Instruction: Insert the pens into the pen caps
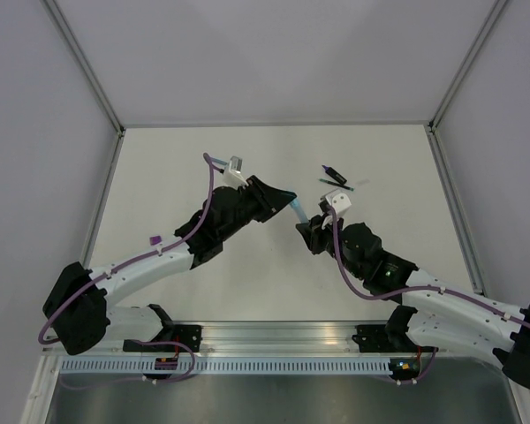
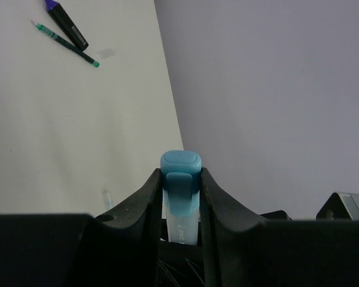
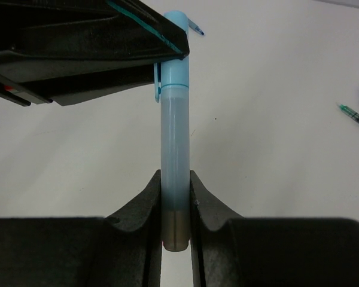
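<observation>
The pale-blue highlighter (image 3: 175, 149) is held in the air between both grippers. My right gripper (image 3: 175, 179) is shut on its barrel near the tail end. My left gripper (image 2: 180, 173) is shut on the pale-blue cap (image 2: 180, 164), which sits over the highlighter's other end (image 3: 173, 66). In the top view the two grippers meet at the table's middle around the highlighter (image 1: 297, 210). The black-and-purple marker (image 1: 334, 174) and a thin dark pen (image 1: 336, 185) lie together at the back right. A purple cap (image 1: 155, 239) lies at the left. A thin blue tip (image 3: 195, 27) shows behind the cap.
The marker (image 2: 67, 23) and thin green-tipped pen (image 2: 66, 45) also show in the left wrist view at the upper left. Grey walls with metal frame posts (image 1: 88, 71) close the table on three sides. The left arm's purple cable (image 1: 210, 190) loops above its wrist.
</observation>
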